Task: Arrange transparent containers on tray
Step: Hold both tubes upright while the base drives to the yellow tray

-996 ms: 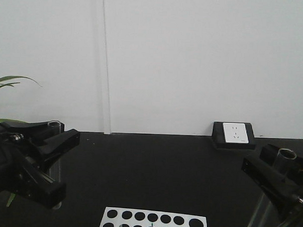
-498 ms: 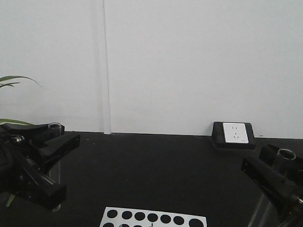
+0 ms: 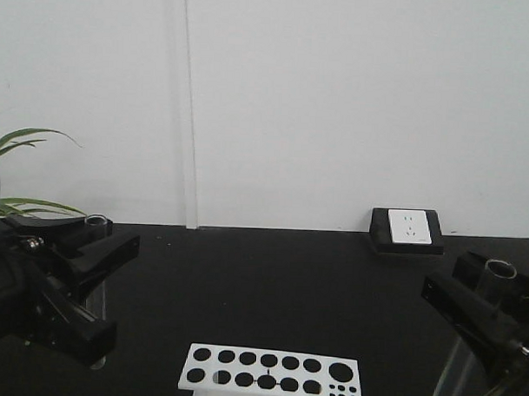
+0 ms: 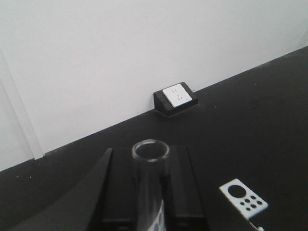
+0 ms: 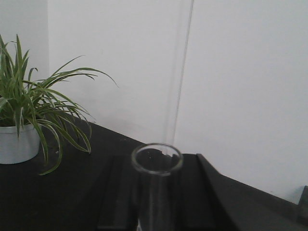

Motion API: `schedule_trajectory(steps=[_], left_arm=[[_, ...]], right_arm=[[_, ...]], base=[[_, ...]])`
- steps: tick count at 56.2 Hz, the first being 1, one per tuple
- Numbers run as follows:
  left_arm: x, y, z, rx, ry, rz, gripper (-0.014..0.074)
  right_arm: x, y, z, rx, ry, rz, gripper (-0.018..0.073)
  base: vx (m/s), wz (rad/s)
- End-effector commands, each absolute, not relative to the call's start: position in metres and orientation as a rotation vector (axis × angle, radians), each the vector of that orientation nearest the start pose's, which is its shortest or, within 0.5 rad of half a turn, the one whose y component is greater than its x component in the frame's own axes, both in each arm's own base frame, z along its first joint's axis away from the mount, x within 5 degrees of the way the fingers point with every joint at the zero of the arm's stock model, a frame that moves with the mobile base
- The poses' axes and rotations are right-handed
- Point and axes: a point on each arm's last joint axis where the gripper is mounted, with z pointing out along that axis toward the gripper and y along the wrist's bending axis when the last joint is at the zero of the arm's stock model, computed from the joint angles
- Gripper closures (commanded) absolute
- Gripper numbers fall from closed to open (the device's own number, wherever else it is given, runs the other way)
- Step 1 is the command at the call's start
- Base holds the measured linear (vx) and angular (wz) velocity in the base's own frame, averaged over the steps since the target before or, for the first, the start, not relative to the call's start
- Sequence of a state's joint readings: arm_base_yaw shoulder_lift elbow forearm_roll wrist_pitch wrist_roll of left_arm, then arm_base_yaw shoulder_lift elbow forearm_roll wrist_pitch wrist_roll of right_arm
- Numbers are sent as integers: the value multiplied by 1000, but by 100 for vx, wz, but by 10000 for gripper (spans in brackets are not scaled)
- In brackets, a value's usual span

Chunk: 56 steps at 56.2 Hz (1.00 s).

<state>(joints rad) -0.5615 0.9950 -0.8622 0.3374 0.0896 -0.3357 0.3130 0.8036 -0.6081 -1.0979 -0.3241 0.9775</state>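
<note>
- The left gripper (image 3: 114, 287) is clamping narrow around the first test tube (image 4: 150, 187), holding it upright with its open rim poking above the jaws.
- The right gripper (image 5: 159, 159) is doing the same with the second test tube (image 3: 498, 272), its jaws drawn in on either side of the glass.
- Both tubes are being held over the black table (image 3: 270, 285), well apart, one at each edge of the front view, with the white hole rack (image 3: 271, 372) sitting between them.
- Nothing in these views settles whether that white rack is the tray, so I cannot tell how near either tube is to the tray.
- To my eye the carrying step is underway: each tube is in a grip and neither is set down yet.
- Next, I reckon each arm is going to need to bring its tube over the tray and lower it upright into place. The jaws should then ease apart gently, since round glass could crack.
</note>
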Motion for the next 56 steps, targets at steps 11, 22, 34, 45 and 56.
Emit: schedule_trajectory(steps=[11,22,34,45,56], left_arm=[[190,-121,391,444,1582,-443,597],[193,-122,387,447,1604,-436,597],[193,-122,387,448,1609,-434,597],[193,-122,387,448,1609,-434,597],[193,-122,387,448,1610,-433,597]], right_arm=[[151,79,366,-541,1380,424,571],[151,79,366,-541,1380,424,571],[151,79,366,-541,1380,424,571],[151,79,366,-541,1380,424,571],[151,79,366,-541,1380,424,571]], base=[[-18,6],[-21,5],[-25,1],[-29,8],[-31,18]])
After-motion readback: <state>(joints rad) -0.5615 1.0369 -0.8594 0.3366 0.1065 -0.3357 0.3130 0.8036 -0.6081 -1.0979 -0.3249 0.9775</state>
